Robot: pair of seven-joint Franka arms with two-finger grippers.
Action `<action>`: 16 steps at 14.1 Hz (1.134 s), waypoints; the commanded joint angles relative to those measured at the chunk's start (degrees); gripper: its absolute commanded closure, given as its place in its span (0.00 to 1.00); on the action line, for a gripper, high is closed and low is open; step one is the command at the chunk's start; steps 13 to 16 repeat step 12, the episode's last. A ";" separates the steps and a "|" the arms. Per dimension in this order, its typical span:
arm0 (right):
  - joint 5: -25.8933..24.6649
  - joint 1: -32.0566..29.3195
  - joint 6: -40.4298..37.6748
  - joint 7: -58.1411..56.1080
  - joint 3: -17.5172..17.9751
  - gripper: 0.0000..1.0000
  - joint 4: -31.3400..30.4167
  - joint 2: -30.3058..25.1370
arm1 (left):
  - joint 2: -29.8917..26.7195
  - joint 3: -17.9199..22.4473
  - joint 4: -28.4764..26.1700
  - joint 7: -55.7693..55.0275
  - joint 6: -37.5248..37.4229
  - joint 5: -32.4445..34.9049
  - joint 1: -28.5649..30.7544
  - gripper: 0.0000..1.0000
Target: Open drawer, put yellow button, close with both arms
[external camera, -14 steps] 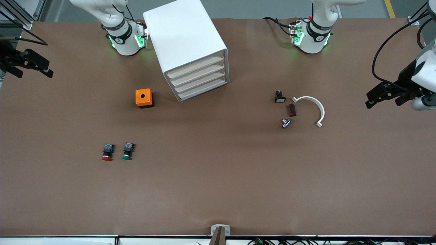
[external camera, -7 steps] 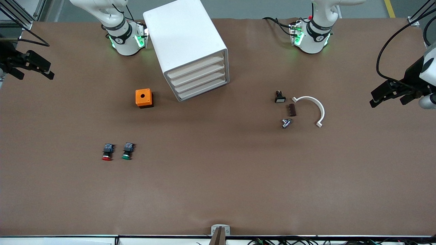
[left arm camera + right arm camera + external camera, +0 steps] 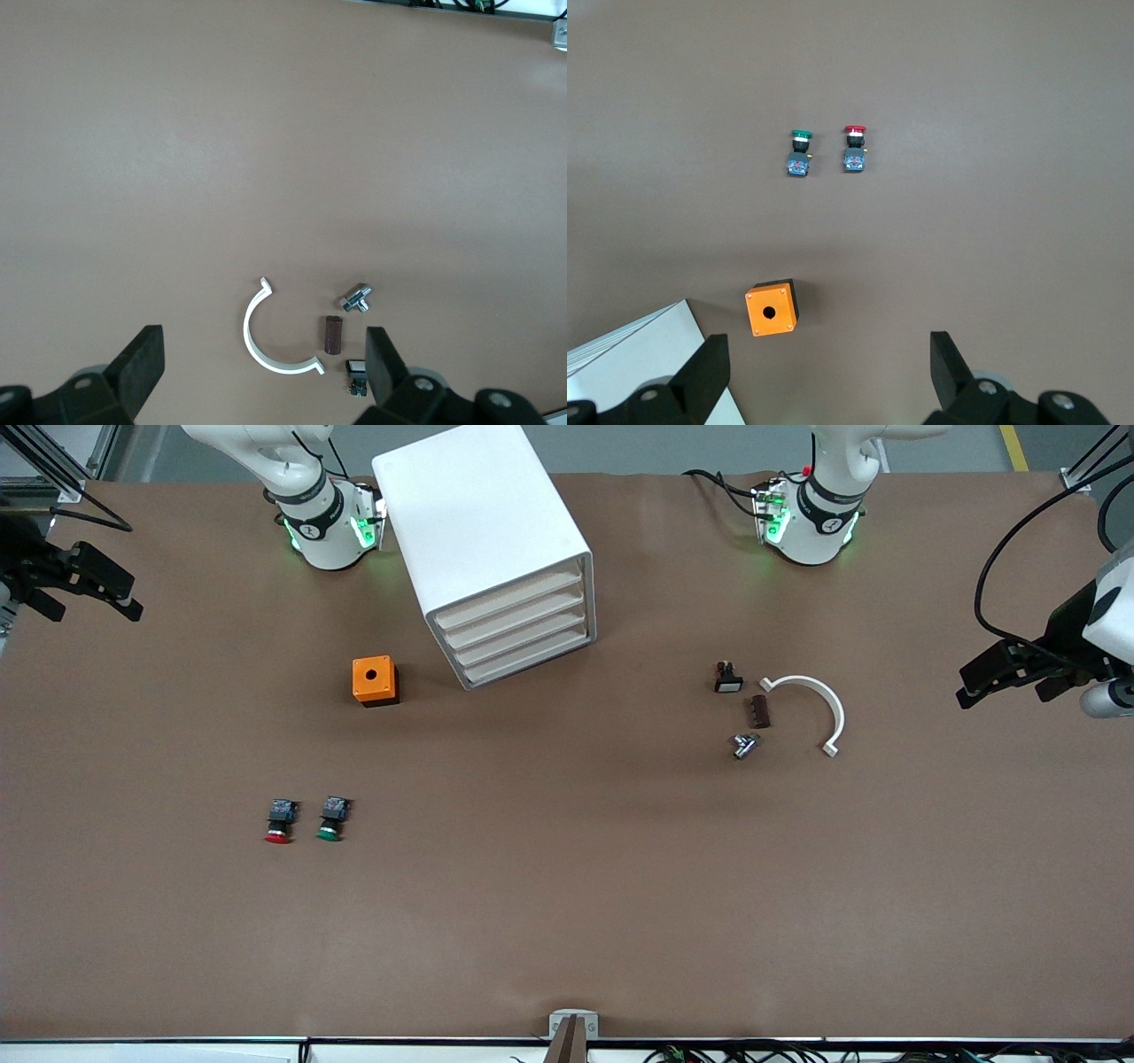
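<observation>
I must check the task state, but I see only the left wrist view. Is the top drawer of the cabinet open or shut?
Observer: Shut; the drawer sits flush with the three below it.
Operator: Any yellow button?
Observer: I see none; only a red button and a green button, side by side, nearer the front camera than the orange box.
Operator: And the right gripper?
Observer: The right gripper hangs open over the right arm's end of the table.
</observation>
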 commanded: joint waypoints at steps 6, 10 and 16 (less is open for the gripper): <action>0.37 -0.05 -2.80 -0.29 -0.13 0.00 1.76 -0.17 | -0.41 -0.25 1.34 0.17 -1.32 0.91 -0.17 0.00; 0.54 -0.23 -3.50 -0.37 -0.30 0.00 1.93 -0.08 | -0.41 -0.25 1.34 -0.01 -1.32 0.74 -0.17 0.00; 0.63 -0.32 -4.81 -0.28 -0.39 0.00 1.93 -0.08 | -0.41 -0.25 1.34 0.07 -1.32 0.91 -0.17 0.00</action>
